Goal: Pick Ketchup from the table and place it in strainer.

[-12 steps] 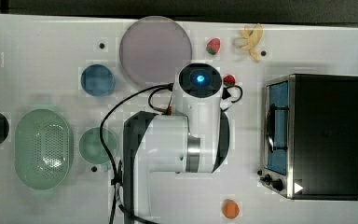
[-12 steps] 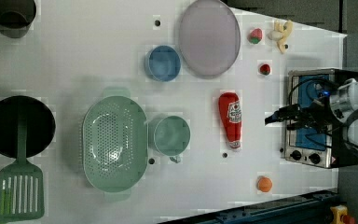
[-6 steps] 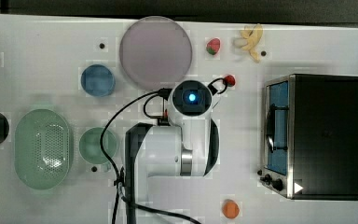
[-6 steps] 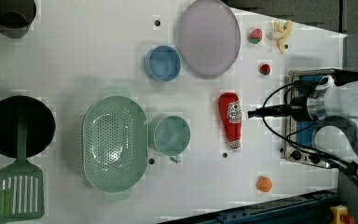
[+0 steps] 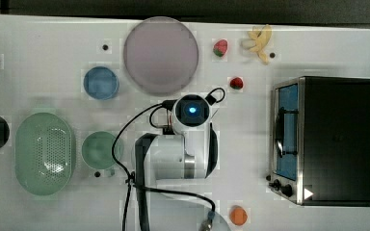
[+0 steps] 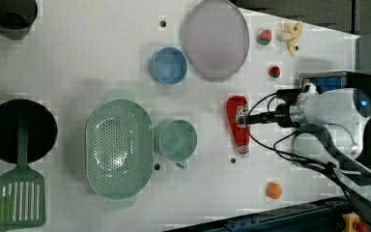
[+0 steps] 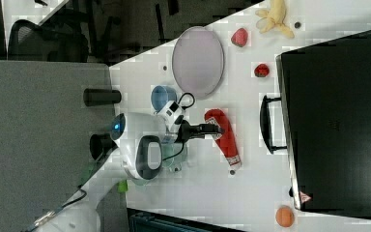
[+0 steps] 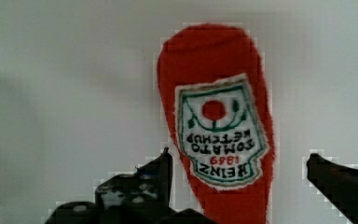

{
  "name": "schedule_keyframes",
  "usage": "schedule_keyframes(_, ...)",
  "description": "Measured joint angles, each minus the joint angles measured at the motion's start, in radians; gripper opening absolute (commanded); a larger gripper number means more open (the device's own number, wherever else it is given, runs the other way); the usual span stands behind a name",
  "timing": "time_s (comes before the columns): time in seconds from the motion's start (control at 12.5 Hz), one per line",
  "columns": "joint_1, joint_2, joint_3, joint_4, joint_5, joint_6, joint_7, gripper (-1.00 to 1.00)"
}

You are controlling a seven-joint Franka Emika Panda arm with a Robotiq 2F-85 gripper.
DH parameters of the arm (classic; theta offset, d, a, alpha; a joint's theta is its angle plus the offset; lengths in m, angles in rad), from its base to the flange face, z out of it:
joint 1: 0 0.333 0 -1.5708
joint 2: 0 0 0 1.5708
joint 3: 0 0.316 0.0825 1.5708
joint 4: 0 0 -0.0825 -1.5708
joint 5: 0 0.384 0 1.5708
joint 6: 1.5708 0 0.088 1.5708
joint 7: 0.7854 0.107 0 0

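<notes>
Pincer (image 8: 240, 175) wide apart, one finger (image 8: 154, 179) on each side of Ketchup (image 8: 216, 130), bottle between them but not clamped; contact not clear in wrist view. Ketchup (image 6: 238, 124) lying flat on white surface (image 6: 101, 58), label up, directly under pincer (image 6: 246, 118) in left view. Same in right view: pincer (image 7: 217, 129) over upper part of red bottle (image 7: 224, 137), whitish cap end pointing away toward the right view's bottom.

Strainer (image 6: 118, 147) well apart from pincer, toward the left view's left, sitting upright on surface, nothing in it. Green cup (image 6: 176, 140) between strainer and pincer, just beside strainer. In top view arm body covers bottle; strainer (image 5: 43, 153) and green cup (image 5: 99, 150) off to the top view's left of arm.

Blue bowl (image 6: 169, 65) and greyish-pink plate (image 6: 216, 38) beyond pincer toward the left view's top. Two small red fruits (image 6: 264, 36) (image 6: 274, 71) near plate, banana-like yellow piece (image 6: 292, 33) further toward the left view's top right. Orange ball (image 6: 274, 190) on the other side of pincer, toward the left view's bottom. Toaster oven (image 5: 330, 139) near pincer, on the top view's right. Black pan (image 6: 19, 130) and green spatula (image 6: 19, 198) far past strainer at the left view's left edge. Dark cup (image 6: 12, 14) in the left view's top left corner.
</notes>
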Motion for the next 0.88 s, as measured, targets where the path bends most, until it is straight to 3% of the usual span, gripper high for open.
schedule_keyframes(0.32, 0.015, 0.095, 0.010, -0.010, -0.047, 0.079, -0.001, 1.00)
schedule_keyframes(0.4, 0.016, 0.111, 0.010, -0.012, -0.048, 0.092, -0.003, 0.92)
schedule_keyframes(0.64, 0.014, 0.118, 0.007, -0.029, -0.047, 0.112, -0.007, 0.26)
schedule_keyframes(0.88, 0.012, 0.101, 0.000, -0.033, -0.046, 0.111, -0.007, 0.26)
